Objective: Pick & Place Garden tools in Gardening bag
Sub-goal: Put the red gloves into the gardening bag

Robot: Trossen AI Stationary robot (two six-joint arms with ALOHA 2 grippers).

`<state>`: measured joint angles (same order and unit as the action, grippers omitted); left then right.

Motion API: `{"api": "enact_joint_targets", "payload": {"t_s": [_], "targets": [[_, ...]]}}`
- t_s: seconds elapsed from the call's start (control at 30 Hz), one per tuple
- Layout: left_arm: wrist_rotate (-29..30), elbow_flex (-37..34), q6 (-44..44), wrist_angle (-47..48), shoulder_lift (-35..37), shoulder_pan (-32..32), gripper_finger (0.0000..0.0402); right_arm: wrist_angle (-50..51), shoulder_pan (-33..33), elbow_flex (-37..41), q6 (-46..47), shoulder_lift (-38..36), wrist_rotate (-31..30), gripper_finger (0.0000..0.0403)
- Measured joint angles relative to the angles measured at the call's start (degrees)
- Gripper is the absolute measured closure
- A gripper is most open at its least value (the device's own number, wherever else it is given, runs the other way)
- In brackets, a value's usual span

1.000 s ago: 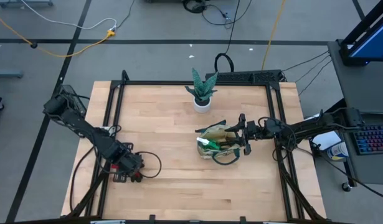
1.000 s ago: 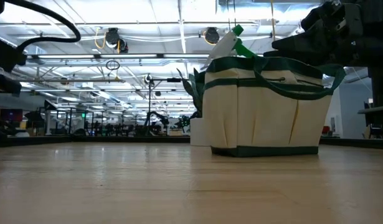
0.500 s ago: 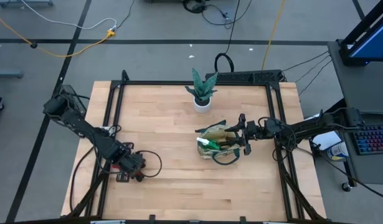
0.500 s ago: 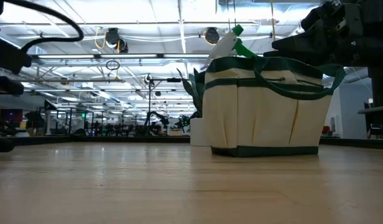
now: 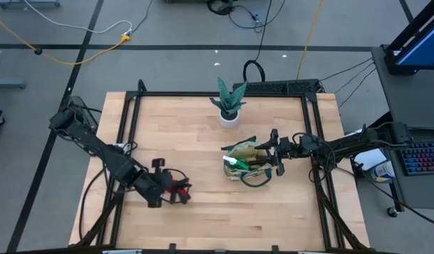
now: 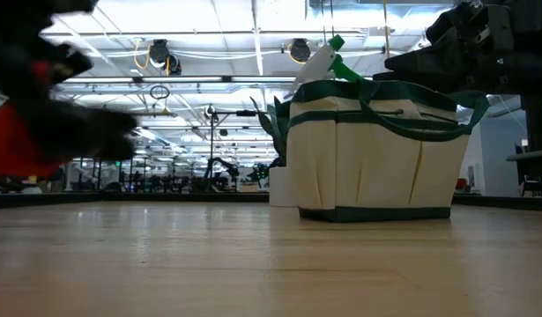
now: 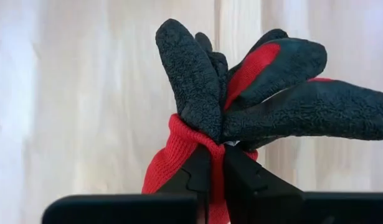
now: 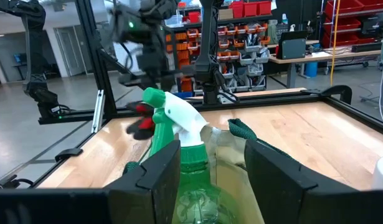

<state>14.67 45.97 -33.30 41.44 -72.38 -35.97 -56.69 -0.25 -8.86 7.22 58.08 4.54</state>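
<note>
My left gripper [image 7: 216, 163] is shut on the red-and-black gloves [image 7: 253, 81] over the table's near-left part [image 5: 176, 192]. In the low view it and the gloves [image 6: 24, 141] are a blur at the left. The beige gardening bag [image 5: 245, 165] with green trim stands upright on its base right of the centre [image 6: 376, 150]. A green spray bottle [image 8: 175, 121] sticks out of it. My right gripper [image 8: 213, 165] stands open at the bag's right rim, one finger on either side of the bottle's neck. I cannot tell whether it touches the bottle or the bag. My left gripper pinches the gloves at their bunched red cuff [image 7: 182, 140] between its two fingers. It comes from the table's left, pointing toward the bag. The black glove fingers [image 7: 284, 106] splay out beyond the fingertips. In the low view the gloves are clear of the table top.
A green plant in a white pot [image 5: 229, 113] stands at the far middle of the table. A black frame rail [image 5: 125, 134] runs along the table's left, far and right edges. Bare wood [image 5: 217, 212] lies between my left gripper and the bag.
My left gripper has taken hold of the gloves near the table's left edge, lifted them off the wood and carried them toward the right, toward the bag. The bag and the bottle have stayed in place.
</note>
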Motion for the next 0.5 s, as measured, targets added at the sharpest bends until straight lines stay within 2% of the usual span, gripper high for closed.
{"api": "enact_joint_targets", "payload": {"t_s": [0.17,0.33,0.5], "targets": [[7.0,2.2,7.3,-7.8,0.0,0.0,0.0378,0.0,0.0,0.0,0.0,0.0,0.0,0.0234],[16.6,2.3,16.0,-22.3,0.0,0.2,0.0377,-1.4,0.7,0.0,-1.6,0.0,0.0,0.0234],[17.5,2.3,24.9,-33.7,0.0,1.9,0.0377,-4.3,2.8,0.0,-3.1,0.0,0.0,0.0234]]}}
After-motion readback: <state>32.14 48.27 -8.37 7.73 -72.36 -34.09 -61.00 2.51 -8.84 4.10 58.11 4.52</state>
